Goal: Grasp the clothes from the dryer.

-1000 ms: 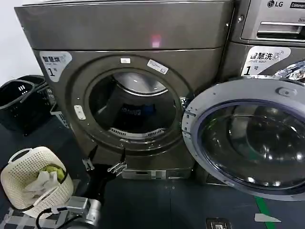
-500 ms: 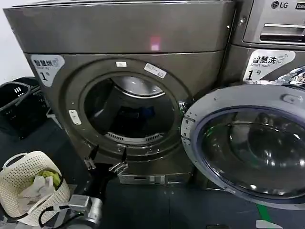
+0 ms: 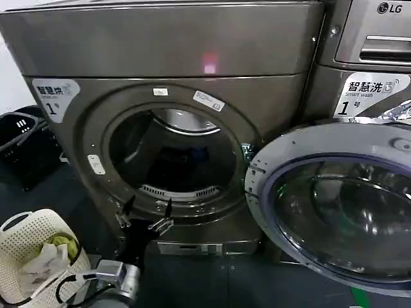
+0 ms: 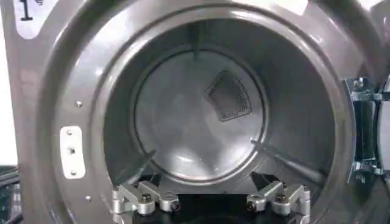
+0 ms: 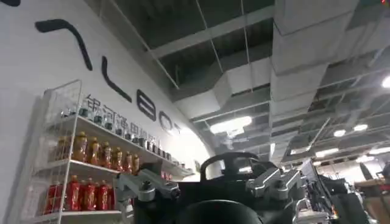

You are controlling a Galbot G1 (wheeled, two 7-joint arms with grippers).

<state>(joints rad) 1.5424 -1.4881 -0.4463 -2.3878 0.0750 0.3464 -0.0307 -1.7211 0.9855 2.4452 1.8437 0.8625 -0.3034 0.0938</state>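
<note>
The dryer (image 3: 173, 48) stands before me with its round port (image 3: 172, 157) open and its door (image 3: 334, 205) swung out to the right. My left gripper (image 3: 148, 208) hovers open just in front of the port's lower rim, nothing between its fingers. In the left wrist view the left gripper (image 4: 204, 182) faces the bare grey drum (image 4: 195, 122). In the head view a dark shape (image 3: 176, 163) lies deep in the drum; I cannot tell whether it is clothes. My right gripper (image 5: 210, 182) points up at the ceiling, open and away from the dryer.
A white perforated basket (image 3: 32, 234) holding light and green clothes (image 3: 51, 253) sits on the floor at lower left. Black baskets (image 3: 22, 147) stand left of the dryer. A second machine labelled "Smart wash" (image 3: 366, 86) stands at the right behind the open door.
The dryer has grown larger in the head view and the white basket has slid toward the lower left. The left gripper has stayed open at the port's lower rim.
</note>
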